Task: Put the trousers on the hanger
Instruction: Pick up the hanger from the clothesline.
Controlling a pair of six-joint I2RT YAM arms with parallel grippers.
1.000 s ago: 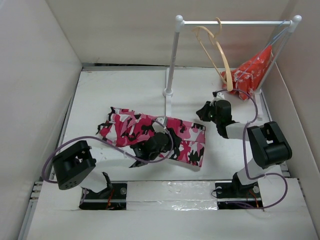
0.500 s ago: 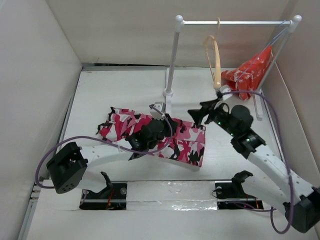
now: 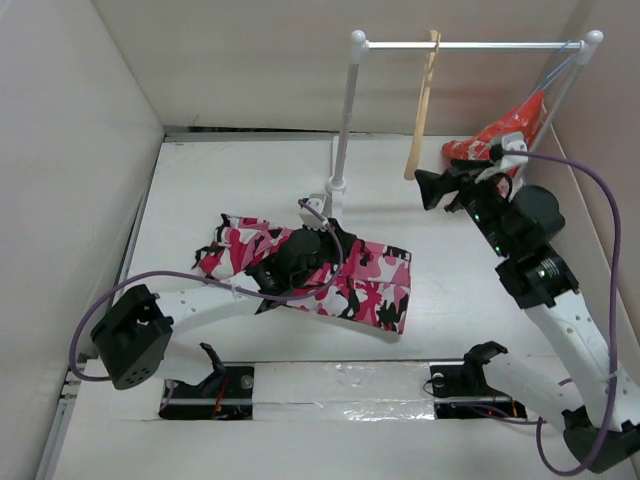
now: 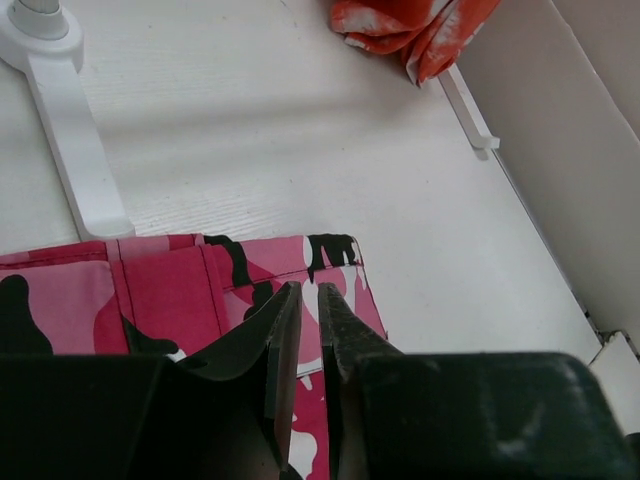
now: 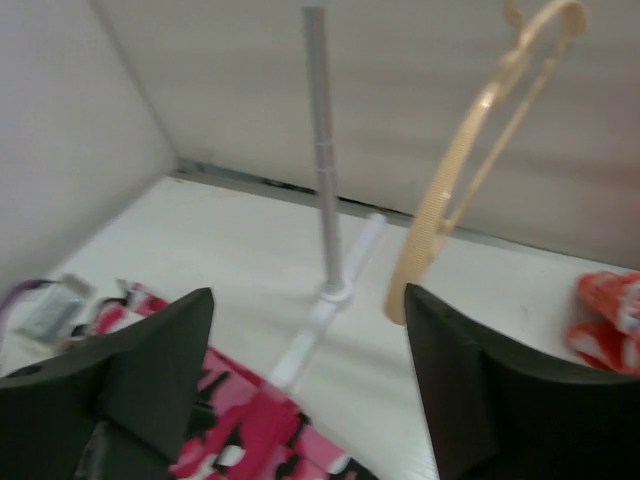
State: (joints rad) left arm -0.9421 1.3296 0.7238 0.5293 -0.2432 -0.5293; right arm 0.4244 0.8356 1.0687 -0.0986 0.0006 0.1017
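The right gripper (image 3: 428, 188) has swung up and away from the trousers (image 3: 375, 290) to the low end of the hanger (image 3: 421, 110), which has turned from a slanted loop to hang edge-on. The left gripper (image 4: 305, 300) has risen higher above the cloth.

The likely trouble: the hanger hangs free by its hook on the rail (image 3: 480, 45), so a nudge from a finger before the grip closes could set it swinging or knock it off. The trousers are also soft and lie flat, so a pinch that catches only one layer would probably slip.

The right gripper's jaws are spread wide and hold nothing; in the right wrist view the hanger stands beyond the gap, apart from both fingers. The left gripper's jaws are pressed almost together, a thin slit between them, over the trousers near their far edge; the cloth that shows through the slit lies well below. The trousers lie on the table (image 3: 230, 180), well apart from the hanger.
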